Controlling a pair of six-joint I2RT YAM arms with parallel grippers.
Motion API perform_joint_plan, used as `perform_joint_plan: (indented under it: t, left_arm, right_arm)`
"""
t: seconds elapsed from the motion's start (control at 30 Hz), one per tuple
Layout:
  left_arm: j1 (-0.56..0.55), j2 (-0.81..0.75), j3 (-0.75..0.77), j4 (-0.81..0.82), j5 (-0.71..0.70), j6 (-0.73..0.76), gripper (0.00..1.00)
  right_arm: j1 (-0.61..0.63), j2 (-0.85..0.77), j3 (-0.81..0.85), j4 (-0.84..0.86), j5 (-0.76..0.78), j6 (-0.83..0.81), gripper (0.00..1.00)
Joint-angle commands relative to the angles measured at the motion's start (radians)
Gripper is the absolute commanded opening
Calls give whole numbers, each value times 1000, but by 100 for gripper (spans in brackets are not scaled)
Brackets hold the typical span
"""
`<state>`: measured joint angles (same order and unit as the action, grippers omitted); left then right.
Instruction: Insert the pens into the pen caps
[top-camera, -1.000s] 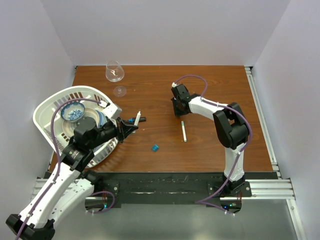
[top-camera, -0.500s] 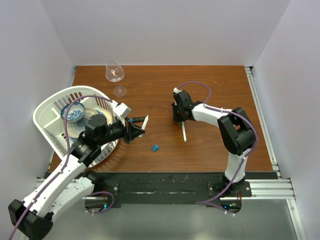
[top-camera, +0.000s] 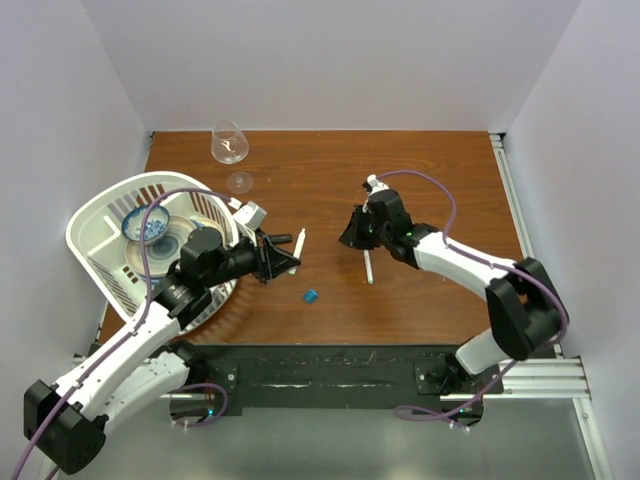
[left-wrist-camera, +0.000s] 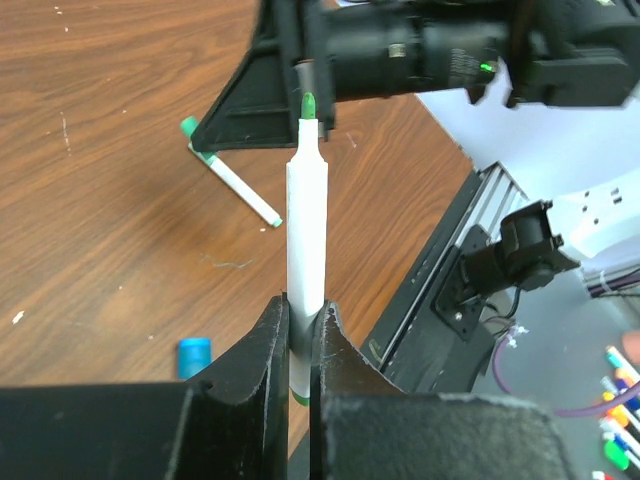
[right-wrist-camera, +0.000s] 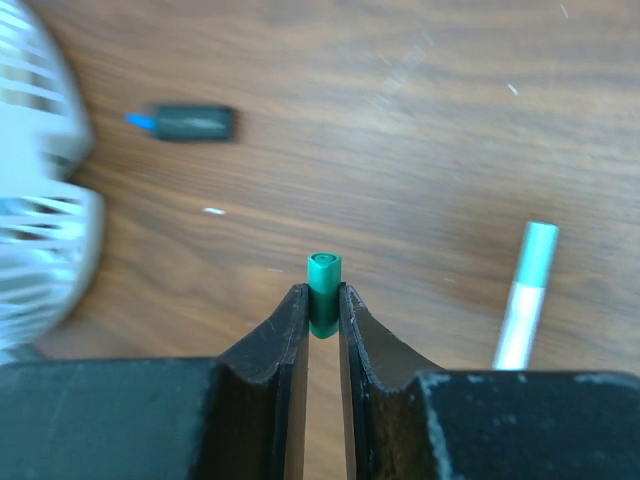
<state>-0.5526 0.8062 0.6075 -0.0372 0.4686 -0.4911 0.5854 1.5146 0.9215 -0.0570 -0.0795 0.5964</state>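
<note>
The left gripper (left-wrist-camera: 300, 322) is clamped tight on the lower barrel of a white pen (left-wrist-camera: 306, 215), green nib poking out and aimed between 12 and 1 o'clock across the table. Opposite, the right gripper (right-wrist-camera: 322, 302) has its two fingers pinched on a stubby green cap (right-wrist-camera: 323, 276), open mouth facing outward toward that nib. From overhead there is a gap of bare wood between nib and cap, so the two have not met, and nothing is seated yet for this pair. Looking wider, at 5 o'clock from the right gripper a second pen (top-camera: 368, 266) lies flat on the wooden table (top-camera: 430, 170) with a green end that looks to me like a cap already on, though I can't be sure of that. A lone blue cap (top-camera: 311, 296) sits at 5 o'clock from the left gripper, untouched. A short dark piece with a blue tip (right-wrist-camera: 190, 122) lies just beyond the left gripper, near the white basket (top-camera: 90, 215). My read: perhaps one pen finished, one mid-join, and the blue cap left waiting.
</note>
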Motion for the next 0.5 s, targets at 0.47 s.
perform_joint_plan:
  t: [0.47]
  left_arm:
    - [-6, 59, -92, 330, 102, -217, 0]
  right_arm:
    - [79, -360, -173, 467, -36, 287, 9]
